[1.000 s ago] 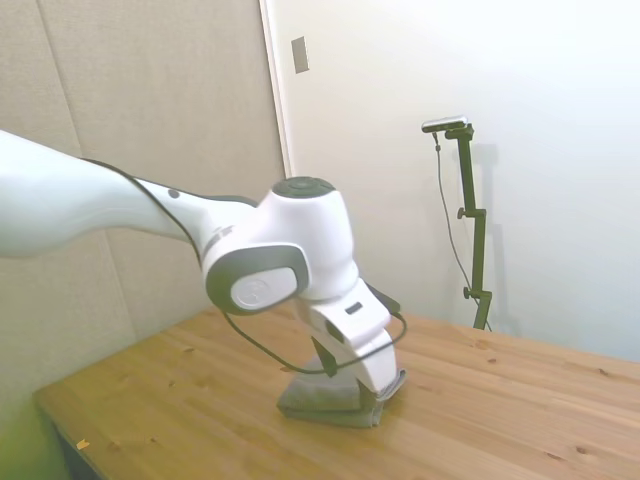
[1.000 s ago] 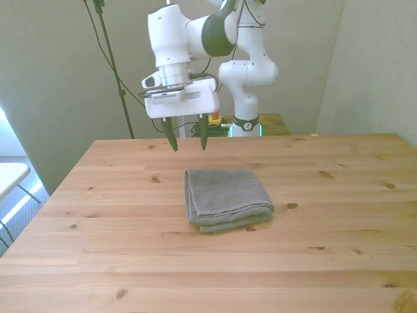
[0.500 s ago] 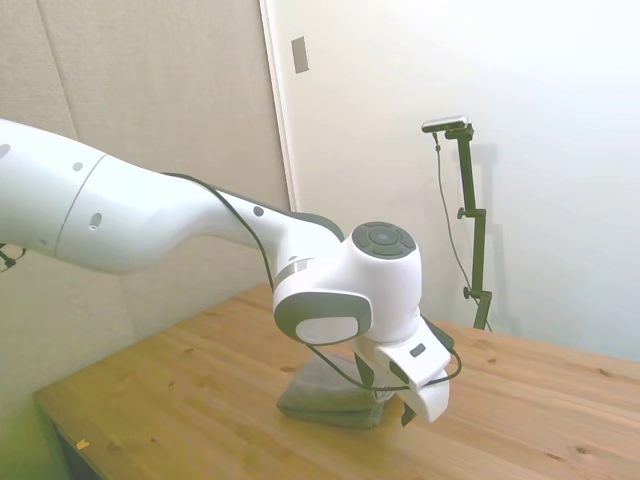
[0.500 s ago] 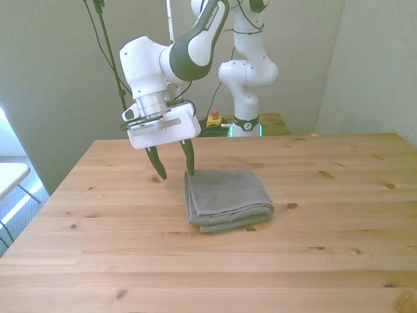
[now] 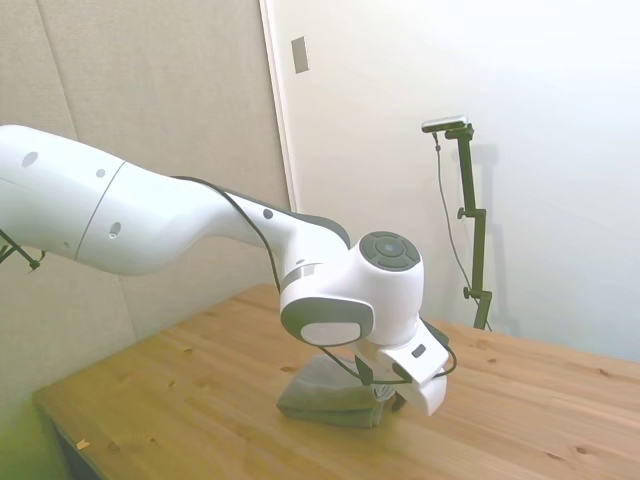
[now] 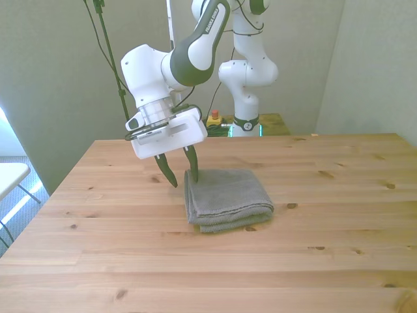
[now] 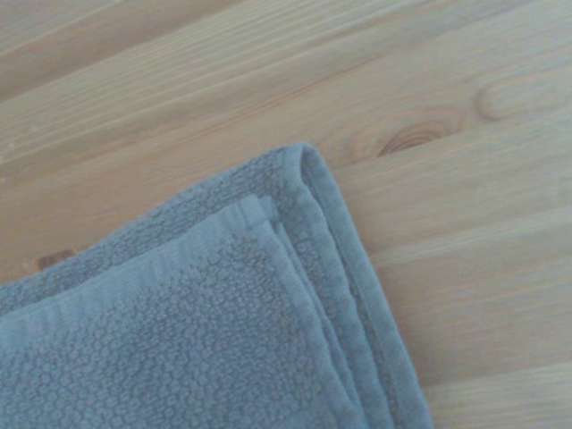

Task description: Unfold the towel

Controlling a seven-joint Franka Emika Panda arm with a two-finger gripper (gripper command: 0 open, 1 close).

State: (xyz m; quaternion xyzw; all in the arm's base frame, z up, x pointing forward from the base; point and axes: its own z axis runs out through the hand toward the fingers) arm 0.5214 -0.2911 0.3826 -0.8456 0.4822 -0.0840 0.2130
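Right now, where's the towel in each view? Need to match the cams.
Side view: towel lies folded on the table, low centre, partly behind the hand.
Front view: just right of centre, folded, with the open hand at its far corner on the front view's left.
Wrist view: fills the lower part; one layered corner shows.
Shared landmark: that layered corner beside the hand.

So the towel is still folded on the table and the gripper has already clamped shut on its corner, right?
Not quite. In the front view the gripper is open, its fingers spread astride the corner of the towel, not clamped on it. The towel is folded on the table.
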